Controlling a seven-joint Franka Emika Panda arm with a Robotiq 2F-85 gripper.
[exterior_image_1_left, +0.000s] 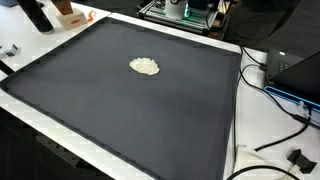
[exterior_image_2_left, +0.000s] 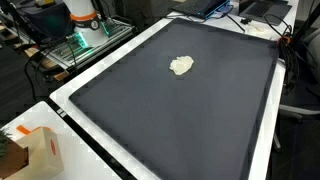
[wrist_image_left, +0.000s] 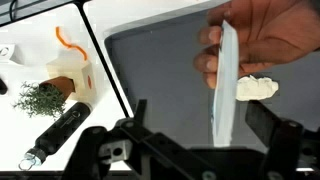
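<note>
In the wrist view a human hand (wrist_image_left: 258, 35) holds a thin pale flat object (wrist_image_left: 224, 90), seen edge-on like a plate, upright between my gripper's (wrist_image_left: 205, 125) two dark fingers. The fingers stand wide apart and neither touches the object. My gripper is open. Just past the object, a crumpled white cloth (wrist_image_left: 256, 88) lies on the dark grey mat (wrist_image_left: 160, 70). Both exterior views show that cloth (exterior_image_1_left: 145, 67) (exterior_image_2_left: 181, 66) alone near the middle of the mat (exterior_image_1_left: 120, 110) (exterior_image_2_left: 170, 120). Neither the gripper nor the hand appears in them.
Left of the mat on the white table stand a small green plant (wrist_image_left: 42, 97), a black bottle lying down (wrist_image_left: 60, 128) and a white and orange carton (wrist_image_left: 72, 70). Cables (exterior_image_1_left: 270, 145) and electronics (exterior_image_1_left: 295, 75) lie beside the mat. A brown plant pot (exterior_image_2_left: 35, 155) sits at one corner.
</note>
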